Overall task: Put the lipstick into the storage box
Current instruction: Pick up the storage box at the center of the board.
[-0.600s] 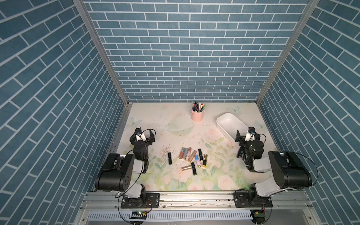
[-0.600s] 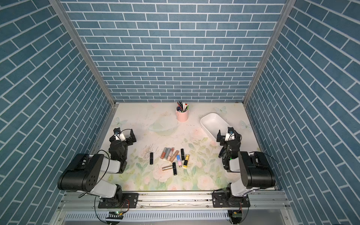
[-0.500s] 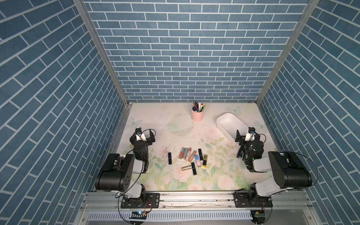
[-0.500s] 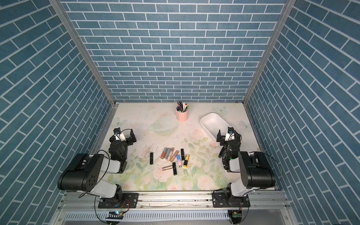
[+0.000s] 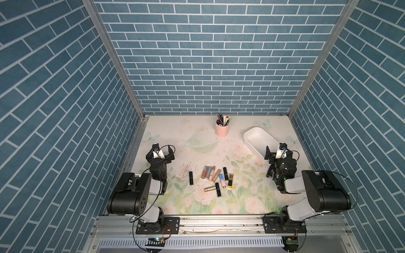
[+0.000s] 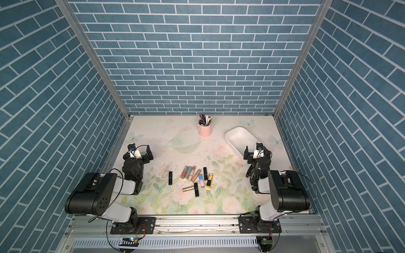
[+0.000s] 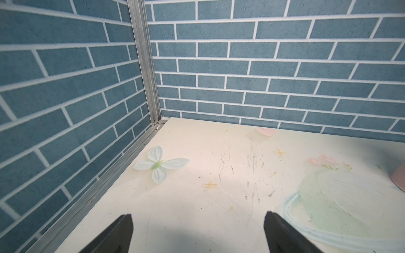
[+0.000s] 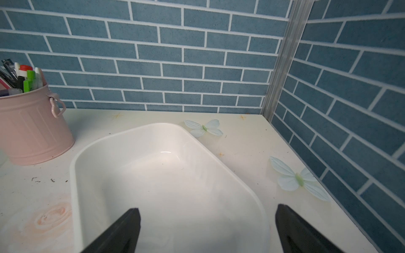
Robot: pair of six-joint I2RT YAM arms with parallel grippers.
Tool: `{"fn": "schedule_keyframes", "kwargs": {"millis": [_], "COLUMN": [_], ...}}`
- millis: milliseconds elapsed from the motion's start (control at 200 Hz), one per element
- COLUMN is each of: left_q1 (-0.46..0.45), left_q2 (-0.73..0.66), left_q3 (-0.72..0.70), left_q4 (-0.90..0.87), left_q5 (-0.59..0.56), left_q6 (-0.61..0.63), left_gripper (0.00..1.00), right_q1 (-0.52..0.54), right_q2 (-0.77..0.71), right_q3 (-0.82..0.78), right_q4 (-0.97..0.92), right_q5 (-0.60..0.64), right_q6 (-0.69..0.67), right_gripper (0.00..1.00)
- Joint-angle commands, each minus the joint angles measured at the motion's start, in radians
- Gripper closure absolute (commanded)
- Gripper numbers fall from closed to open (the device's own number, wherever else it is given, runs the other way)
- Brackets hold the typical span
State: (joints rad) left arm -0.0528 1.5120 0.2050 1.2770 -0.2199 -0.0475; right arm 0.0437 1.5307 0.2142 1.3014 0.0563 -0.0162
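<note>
Glossy white plastic storage box (image 8: 221, 166), scuffed matt tabletop (image 7: 197, 208)

Assorted lipsticks (image 5: 216, 175) lie flat, clustered centrally, well apart from the shallow white storage box (image 5: 257, 139) at far right.

Left claw (image 5: 160, 154) spread wide, right claw (image 5: 278, 153) likewise, both arms folded low

On your table (image 5: 197, 208), the lipsticks (image 5: 215, 176) lie in a cluster at the middle, toward the front, with a lone lipstick (image 5: 191, 177) apart on their left. Behind them, near the back wall (image 5: 214, 87), stands the pen cup (image 5: 222, 131). To its right sits the storage box (image 5: 259, 140). Your left pincer (image 5: 160, 151) is left of the cluster; your right pincer (image 5: 277, 151) hangs at the box's near end, well apart from the lipsticks.
</note>
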Motion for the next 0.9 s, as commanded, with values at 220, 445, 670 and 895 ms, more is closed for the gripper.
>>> {"fn": "schedule_keyframes", "kwargs": {"millis": [220,445,670,895], "left_q1": [-0.004,-0.004,-0.004,-0.016], "left_q2": [0.002,-0.112,-0.245,-0.216], "left_q3": [-0.001,0.180,0.397,0.667], "left_q4": [0.019,-0.381,-0.806,-1.191], "left_q5": [-0.004,0.018,-0.015,0.246], "left_q6": [0.010,0.016,-0.104,-0.274], "left_gripper": [0.00,0.00,0.00,0.00], "right_q1": [0.003,0.003,-0.002,-0.003], "right_q2": [0.000,-0.163,-0.246,-0.179], "right_q3": [-0.003,0.067,0.385,0.677], "right_q4": [0.000,-0.254,-0.910,-1.437], "right_q5": [-0.005,0.140,0.136,0.038], "right_q6": [-0.010,0.038,0.344,0.554], "right_gripper": [0.00,0.00,0.01,0.05]}}
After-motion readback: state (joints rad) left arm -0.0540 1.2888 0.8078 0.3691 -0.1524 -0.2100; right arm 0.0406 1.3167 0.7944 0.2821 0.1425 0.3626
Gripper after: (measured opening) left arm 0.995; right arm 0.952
